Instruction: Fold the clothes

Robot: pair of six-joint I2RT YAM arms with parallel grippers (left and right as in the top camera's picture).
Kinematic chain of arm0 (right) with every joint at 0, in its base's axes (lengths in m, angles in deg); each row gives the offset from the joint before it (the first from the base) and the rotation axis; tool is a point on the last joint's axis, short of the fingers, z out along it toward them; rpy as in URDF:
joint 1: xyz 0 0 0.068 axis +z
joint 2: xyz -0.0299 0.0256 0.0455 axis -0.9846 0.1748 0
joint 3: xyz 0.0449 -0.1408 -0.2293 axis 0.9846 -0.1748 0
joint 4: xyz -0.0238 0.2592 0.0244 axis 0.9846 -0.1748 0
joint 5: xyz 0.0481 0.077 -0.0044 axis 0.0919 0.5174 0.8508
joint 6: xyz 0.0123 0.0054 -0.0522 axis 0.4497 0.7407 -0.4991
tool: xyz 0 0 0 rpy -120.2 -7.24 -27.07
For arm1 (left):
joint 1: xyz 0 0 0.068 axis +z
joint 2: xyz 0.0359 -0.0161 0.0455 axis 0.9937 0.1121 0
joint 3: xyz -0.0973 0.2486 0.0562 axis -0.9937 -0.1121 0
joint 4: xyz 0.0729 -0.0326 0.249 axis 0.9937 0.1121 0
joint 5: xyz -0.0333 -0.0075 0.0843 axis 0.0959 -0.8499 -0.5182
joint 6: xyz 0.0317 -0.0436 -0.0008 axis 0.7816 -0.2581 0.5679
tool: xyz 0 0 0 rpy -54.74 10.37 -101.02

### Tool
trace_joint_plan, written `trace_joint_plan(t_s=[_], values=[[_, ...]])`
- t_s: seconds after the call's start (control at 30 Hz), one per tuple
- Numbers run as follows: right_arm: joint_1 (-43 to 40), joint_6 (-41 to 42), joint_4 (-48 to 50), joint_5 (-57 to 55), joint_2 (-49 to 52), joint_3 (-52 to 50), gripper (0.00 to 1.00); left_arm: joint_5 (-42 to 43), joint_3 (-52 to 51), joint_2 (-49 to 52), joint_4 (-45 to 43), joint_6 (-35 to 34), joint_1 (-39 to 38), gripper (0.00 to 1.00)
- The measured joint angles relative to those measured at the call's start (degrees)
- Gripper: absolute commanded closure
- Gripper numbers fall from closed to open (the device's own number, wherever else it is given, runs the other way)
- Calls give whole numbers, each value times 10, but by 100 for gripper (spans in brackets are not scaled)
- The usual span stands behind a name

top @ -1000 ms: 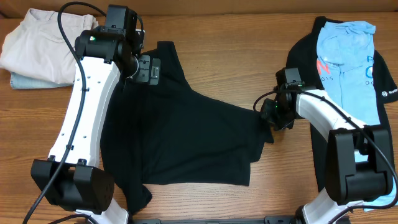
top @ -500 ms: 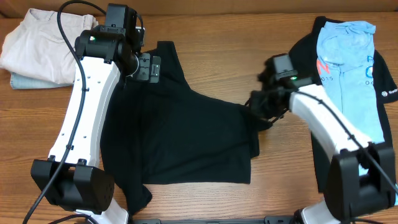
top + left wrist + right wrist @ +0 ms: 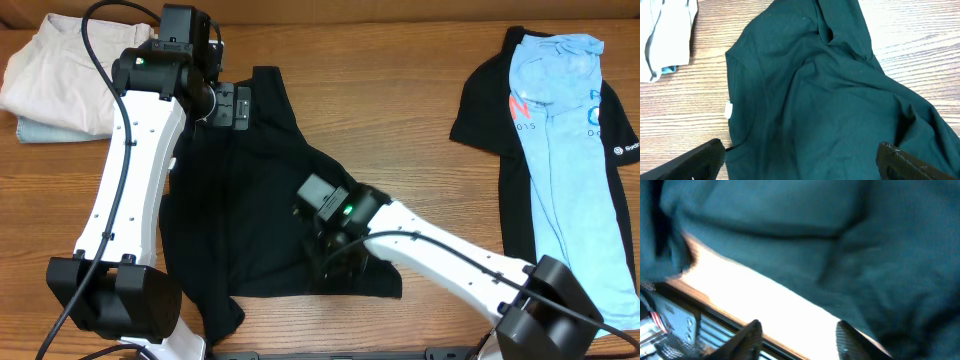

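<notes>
The plain black T-shirt [image 3: 260, 200] lies crumpled on the wooden table [image 3: 400, 90], centre-left. My left gripper [image 3: 232, 107] hovers over its upper part, jaws wide open and empty. In the left wrist view the shirt [image 3: 830, 100] fills most of the frame, its white neck label [image 3: 728, 109] at the left edge, between the spread jaws of that gripper [image 3: 802, 160]. My right gripper [image 3: 345, 268] is over the shirt's lower right part, open. In the blurred right wrist view the gripper [image 3: 799, 337] holds nothing, with the shirt's edge [image 3: 865, 255] just beyond.
A light-blue printed T-shirt [image 3: 560, 100] lies on a black logo-sleeved shirt [image 3: 490, 110] at the far right. Folded beige and pale garments [image 3: 60, 70] sit at the top left. The table's front edge is close to my right gripper.
My right arm swung from the shirt's right sleeve leftward and back across the shirt. The right sleeve no longer sticks out to the right. My left arm barely moved.
</notes>
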Motion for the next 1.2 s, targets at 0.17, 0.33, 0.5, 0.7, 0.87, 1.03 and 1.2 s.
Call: trace_joint_plan(t_s=[0.17, 0.33, 0.5, 0.7, 0.87, 1.03, 1.2], values=[[-87, 16, -20, -7, -31, 0, 32, 0, 0, 0, 0, 0, 0, 0], [-147, 22, -46, -47, -71, 0, 29, 0, 0, 0, 0, 0, 0, 0], [-154, 31, -24, -61, -72, -19, 35, 0, 0, 0, 0, 0, 0, 0], [-152, 66, -5, -52, -72, -69, 41, 0, 0, 0, 0, 0, 0, 0], [-143, 88, -2, -47, -72, -85, 44, 0, 0, 0, -1, 0, 0, 0], [-118, 102, 8, -43, -72, -85, 48, 0, 0, 0, -2, 0, 0, 0], [-111, 120, 27, -43, -71, -95, 50, 0, 0, 0, -2, 0, 0, 0]])
